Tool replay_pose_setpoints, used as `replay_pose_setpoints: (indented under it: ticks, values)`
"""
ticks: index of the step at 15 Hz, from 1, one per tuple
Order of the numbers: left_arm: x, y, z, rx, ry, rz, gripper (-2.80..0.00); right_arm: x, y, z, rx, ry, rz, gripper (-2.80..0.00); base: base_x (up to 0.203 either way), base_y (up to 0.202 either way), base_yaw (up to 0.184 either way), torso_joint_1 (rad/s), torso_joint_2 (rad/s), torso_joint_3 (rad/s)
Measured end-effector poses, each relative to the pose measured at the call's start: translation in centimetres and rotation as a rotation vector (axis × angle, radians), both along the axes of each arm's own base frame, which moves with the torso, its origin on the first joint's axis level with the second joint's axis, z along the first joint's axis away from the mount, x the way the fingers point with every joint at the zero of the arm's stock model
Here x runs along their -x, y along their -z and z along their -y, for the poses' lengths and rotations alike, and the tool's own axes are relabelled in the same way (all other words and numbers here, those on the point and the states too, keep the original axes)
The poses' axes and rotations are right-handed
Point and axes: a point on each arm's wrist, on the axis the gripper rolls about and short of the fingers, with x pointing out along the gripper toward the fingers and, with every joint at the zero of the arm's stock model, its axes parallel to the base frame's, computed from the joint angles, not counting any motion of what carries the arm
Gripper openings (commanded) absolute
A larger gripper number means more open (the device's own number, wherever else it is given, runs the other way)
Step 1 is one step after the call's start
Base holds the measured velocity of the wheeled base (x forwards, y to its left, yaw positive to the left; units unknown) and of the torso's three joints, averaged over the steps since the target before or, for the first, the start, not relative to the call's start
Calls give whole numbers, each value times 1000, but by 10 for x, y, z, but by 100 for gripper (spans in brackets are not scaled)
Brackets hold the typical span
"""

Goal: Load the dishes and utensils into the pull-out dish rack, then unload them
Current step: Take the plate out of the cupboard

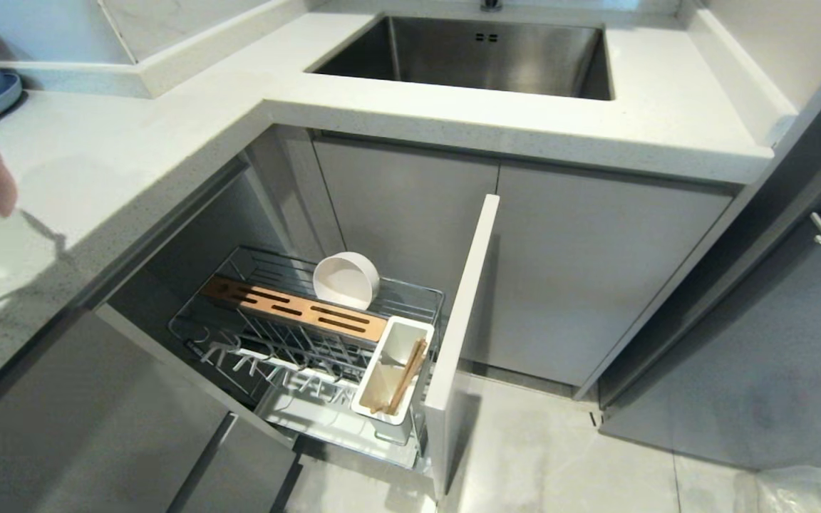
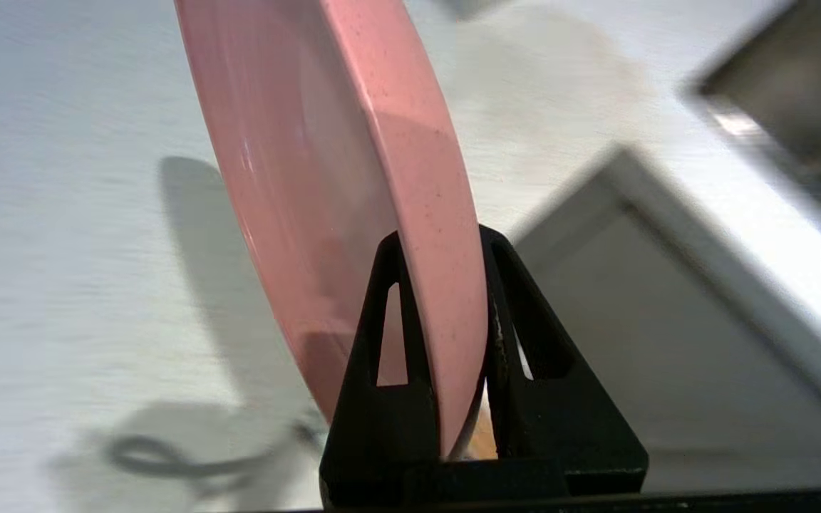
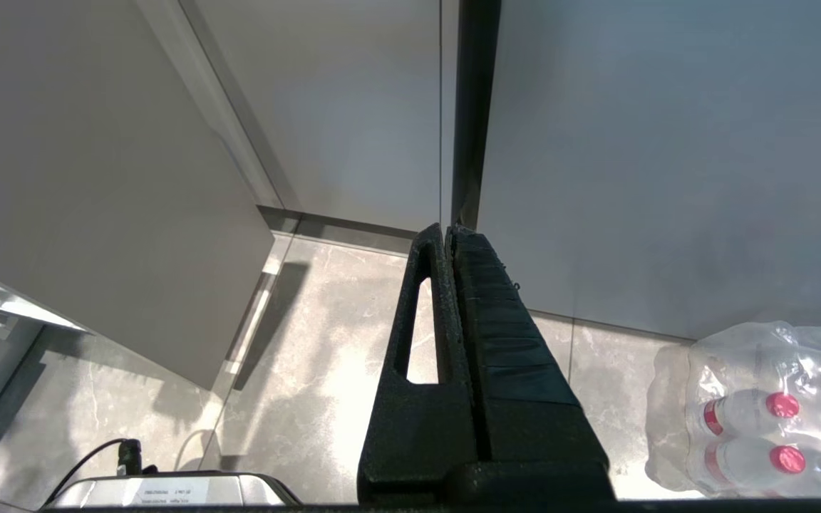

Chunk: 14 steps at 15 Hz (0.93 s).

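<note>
Left hand point(image 2: 439, 239): two matte black plastic fingers point(image 2: 389, 356), each wedge-shaped, tapering to a narrow tip, each showing a triangular cut-out window through its side. Right hand point(image 3: 451, 231): same black material, grainy surface, fingers long and tapered; one is showing a long slot cut-out, the other a ribbed inner pad. Both hands widening into a blocky black base.

The left claw point(image 2: 437, 246) grips the pink plate point(image 2: 325, 178) by its rim, edge-on above the white countertop point(image 2: 61, 249).
</note>
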Motion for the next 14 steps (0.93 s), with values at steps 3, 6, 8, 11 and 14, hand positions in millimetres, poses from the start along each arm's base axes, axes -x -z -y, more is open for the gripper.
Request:
replay_pose_setpoints:
  ticks: [3,6,8,11,14]
  values:
    - [-6,18,-15,-105,-103,-215,-280,0,0,0,0,0,0,-280,0,0,0,0,0,0]
    - [-21,32,-23,-135,-175,-347,-280,0,0,0,0,0,0,-280,0,0,0,0,0,0]
    - [-32,38,-28,-143,-215,-401,-280,0,0,0,0,0,0,-280,0,0,0,0,0,0]
    - [-47,44,-34,-181,-244,-467,-280,0,0,0,0,0,0,-280,0,0,0,0,0,0]
    - [-59,46,-35,-252,-227,-528,-280,0,0,0,0,0,0,-280,0,0,0,0,0,0]
